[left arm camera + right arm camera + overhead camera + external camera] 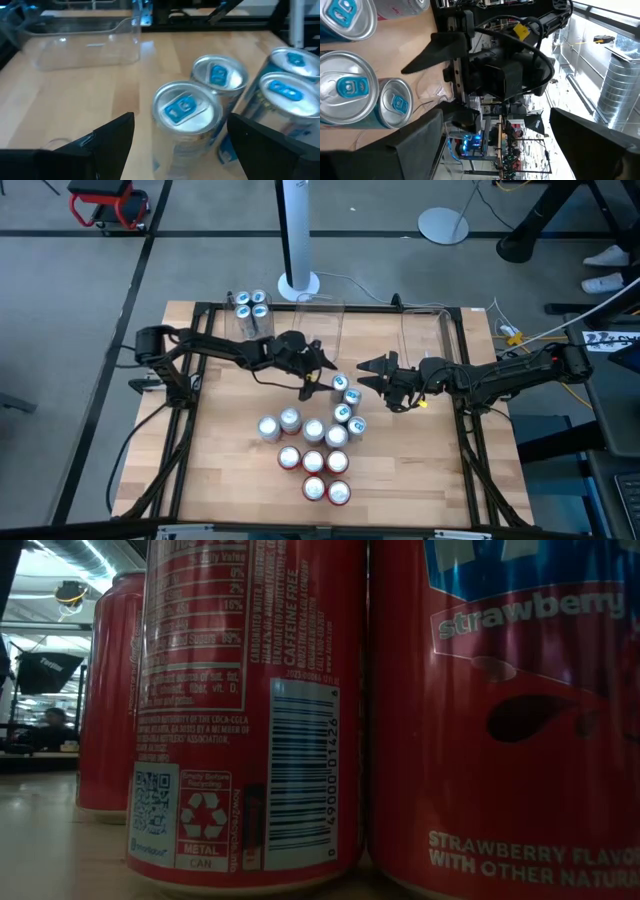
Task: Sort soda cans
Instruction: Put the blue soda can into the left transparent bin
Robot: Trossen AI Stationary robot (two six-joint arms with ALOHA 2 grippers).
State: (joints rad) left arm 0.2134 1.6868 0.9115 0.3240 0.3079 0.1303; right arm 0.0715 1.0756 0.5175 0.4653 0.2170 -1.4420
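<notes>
Soda cans stand upright in a cluster mid-table: teal ones [345,405], silver ones [290,425] and red ones [315,475]. The low view is filled by the red cans [250,710]. My left gripper [322,372] is open at the cluster's far end. Its fingers [112,142] stand on either side of the farthest teal can [185,107] with gaps showing, and more teal cans [280,85] stand beside it. My right gripper [372,370] hangs open just right of that can, holding nothing; the right wrist view shows it [495,112] facing the left gripper.
A clear tub [250,315] at the far left holds several teal cans. Two more clear tubs [322,325] [425,330] stand along the far edge, and one tub [85,45] shows beyond the left fingers. Bare wood lies left and right of the cluster.
</notes>
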